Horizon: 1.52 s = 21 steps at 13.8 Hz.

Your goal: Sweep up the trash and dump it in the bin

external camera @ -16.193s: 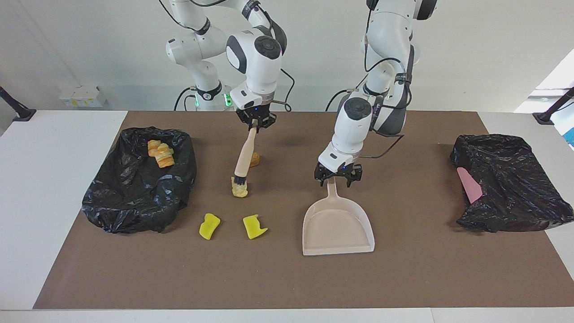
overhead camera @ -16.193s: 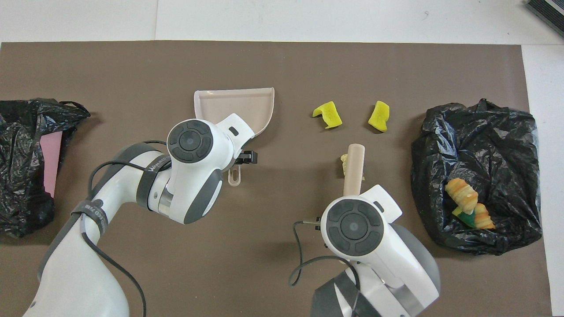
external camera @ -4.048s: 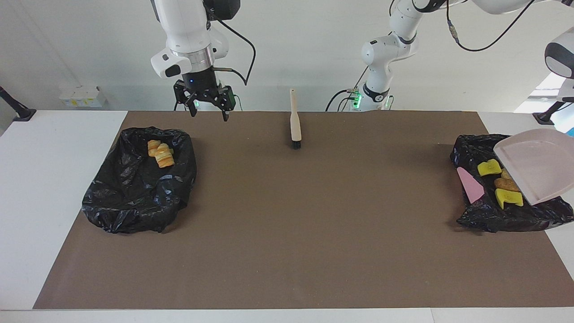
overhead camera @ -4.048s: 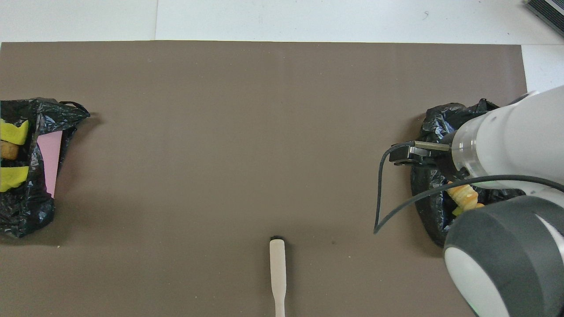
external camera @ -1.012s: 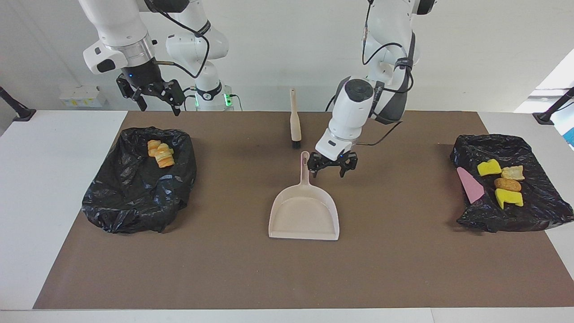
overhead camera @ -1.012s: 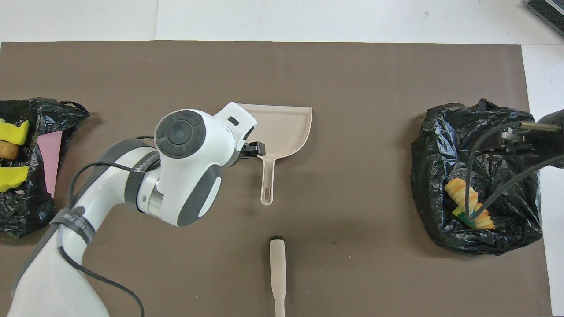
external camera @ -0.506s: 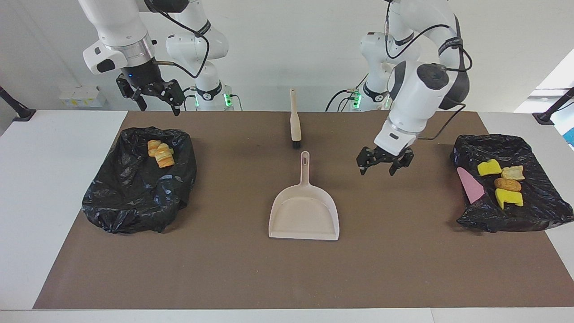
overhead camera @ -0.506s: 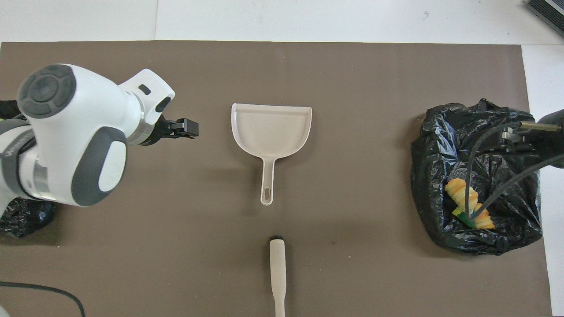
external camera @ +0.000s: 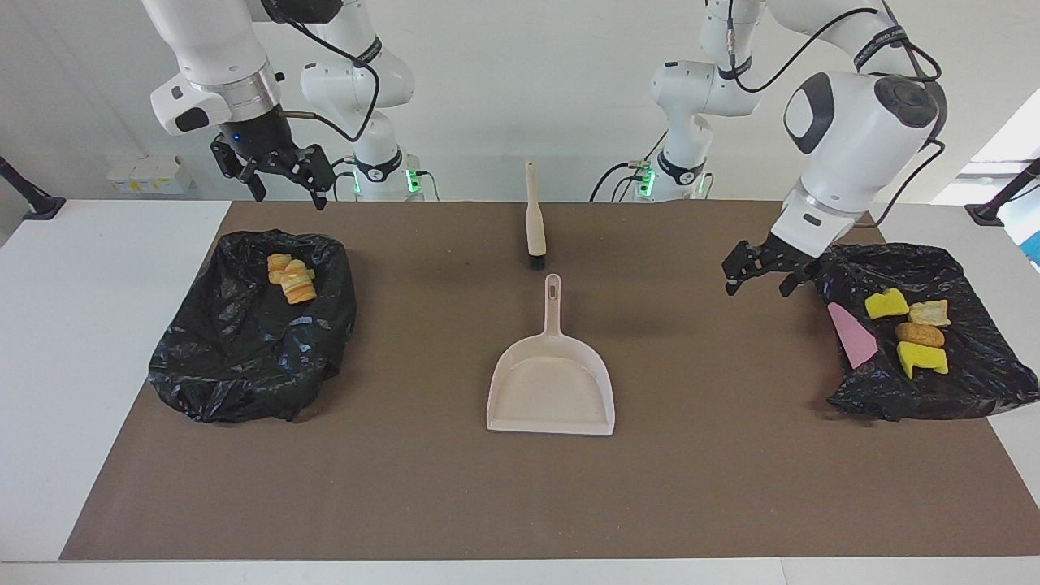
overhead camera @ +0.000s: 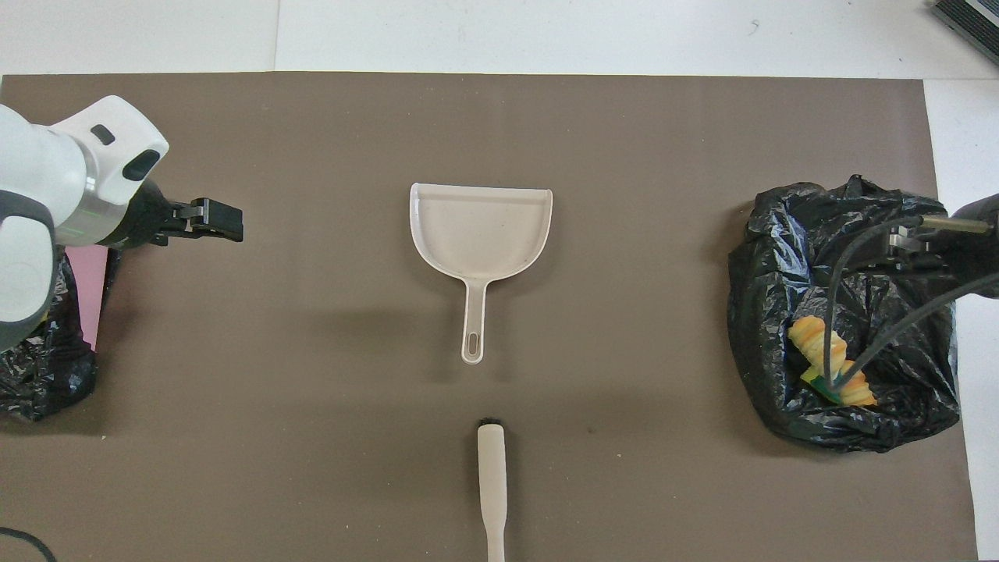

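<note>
Trash (external camera: 906, 329) lies in the black bag (external camera: 967, 382) at the left arm's end of the table, beside a flat pink piece (external camera: 851, 335); more chunks (external camera: 291, 279) sit in the other bag (external camera: 244, 374). You have the dustpan (external camera: 552, 382) and brush (external camera: 534, 219) lying free mid-table. Your left gripper (external camera: 761, 272) hangs spread and empty just beside its bag; your right gripper (external camera: 276, 171), also spread, hangs over the table edge near the other bag. Swing carelessly and you could snag the plastic and spill the load.
</note>
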Motion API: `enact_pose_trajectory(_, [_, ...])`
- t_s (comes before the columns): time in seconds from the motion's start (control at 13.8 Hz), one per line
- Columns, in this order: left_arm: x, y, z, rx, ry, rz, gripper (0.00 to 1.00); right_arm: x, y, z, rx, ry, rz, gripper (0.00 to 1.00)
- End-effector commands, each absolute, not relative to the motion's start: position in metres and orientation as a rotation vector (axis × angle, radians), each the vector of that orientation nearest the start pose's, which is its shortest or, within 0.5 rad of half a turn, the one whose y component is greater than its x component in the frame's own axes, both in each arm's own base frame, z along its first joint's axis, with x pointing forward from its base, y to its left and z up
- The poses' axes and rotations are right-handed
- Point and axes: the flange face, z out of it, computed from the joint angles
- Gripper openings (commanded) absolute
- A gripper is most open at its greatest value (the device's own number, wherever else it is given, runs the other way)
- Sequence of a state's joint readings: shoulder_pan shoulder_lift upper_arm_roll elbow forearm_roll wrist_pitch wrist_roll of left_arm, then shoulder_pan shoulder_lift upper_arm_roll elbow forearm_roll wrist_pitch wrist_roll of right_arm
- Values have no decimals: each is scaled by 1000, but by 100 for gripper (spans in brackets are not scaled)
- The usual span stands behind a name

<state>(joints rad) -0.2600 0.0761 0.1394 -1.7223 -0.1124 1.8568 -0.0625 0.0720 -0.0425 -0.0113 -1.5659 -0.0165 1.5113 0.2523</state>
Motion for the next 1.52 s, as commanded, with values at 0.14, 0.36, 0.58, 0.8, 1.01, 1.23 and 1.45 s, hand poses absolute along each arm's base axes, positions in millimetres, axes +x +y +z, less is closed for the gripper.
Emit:
enact_pose_trajectory(0.14, [578,-68,559,-3246,127,-70,100,536,27,646,-3145,292,21,100])
enact_pose_trajectory(0.36, [572,-65,569,-3230,128,-60,100,536,25,645,-3143,296,23,100])
enact_pose_trajectory(0.58, [567,-68,571,-3223,140,-23,100,536,25,646,-3145,297,23,100])
enact_pose_trajectory(0.8, [564,-52,580,-3217,109,-37,100,536,24,646,-3144,299,23,100])
enact_pose_trajectory(1.01, [562,-53,599,-3192,128,-36,100,536,24,645,-3145,297,25,100])
enact_pose_trajectory(1.23, [562,-61,598,-3152,177,-43,100,536,24,645,-3143,301,23,100])
enact_pose_trajectory(1.45, [562,-57,599,-3141,207,-29,100,536,24,645,-3143,301,23,100])
